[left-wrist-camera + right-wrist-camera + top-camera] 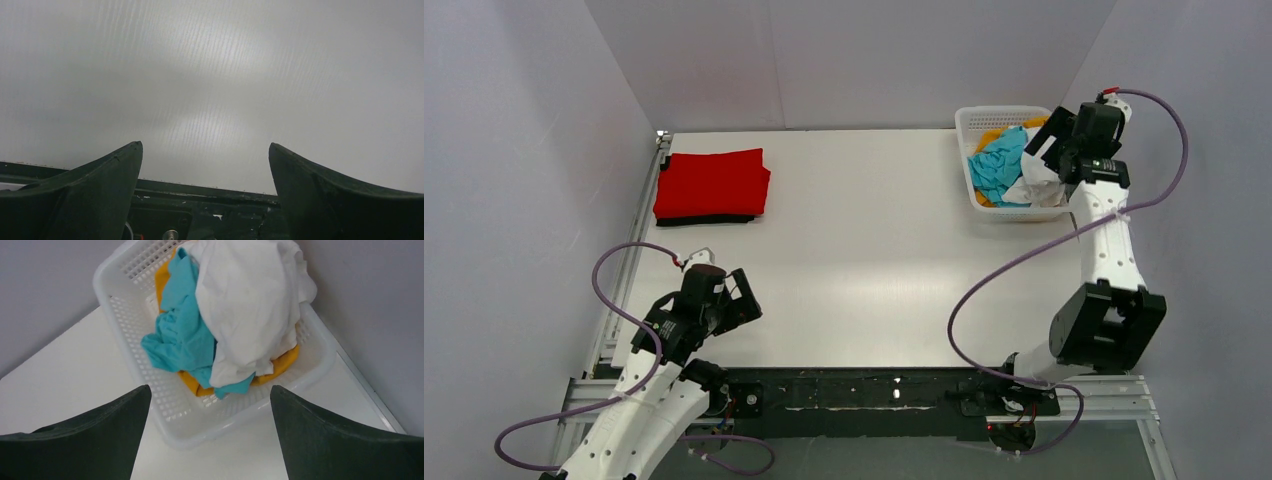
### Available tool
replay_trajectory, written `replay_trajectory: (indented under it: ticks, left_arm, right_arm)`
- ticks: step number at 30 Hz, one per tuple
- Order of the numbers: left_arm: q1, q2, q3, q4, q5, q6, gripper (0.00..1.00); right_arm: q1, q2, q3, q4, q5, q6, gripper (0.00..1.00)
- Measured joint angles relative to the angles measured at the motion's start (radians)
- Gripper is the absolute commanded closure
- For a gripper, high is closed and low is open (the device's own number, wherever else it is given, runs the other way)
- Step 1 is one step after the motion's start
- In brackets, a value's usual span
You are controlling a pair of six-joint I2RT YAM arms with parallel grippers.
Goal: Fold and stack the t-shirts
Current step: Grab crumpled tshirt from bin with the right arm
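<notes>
T-shirts (1004,165) all lie well apart from the left jaws, which stand wide open and empty over the near left of the bench (864,260). Farther back on the left, a folded red shirt (712,182) sits on a folded black shirt (704,219). In the far right corner, a teal shirt (182,335), a white shirt (250,300) and a mustard shirt (282,365) lie crumpled in a basket (115,290), below the right jaws, spread wide and gripping nothing.

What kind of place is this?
Probably a robotics lab test cell, not a home: plain grey wall panels enclose a white table, with the left robot arm and right robot arm bolted at its near edge.
</notes>
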Motion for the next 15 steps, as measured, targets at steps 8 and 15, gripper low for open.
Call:
replay_trajectory:
  ticks: [8,15]
  left_arm:
    - [0.0,0.008,0.0,0.004,0.015,0.0,0.02]
    - [0.0,0.03,0.0,0.004,0.02,0.0,0.02]
  right_arm:
    - [-0.14,0.461,0.331,-0.093,-0.078,-0.034,0.1]
    - [-0.149,0.64,0.356,-0.135,-0.153,-0.055,0.66]
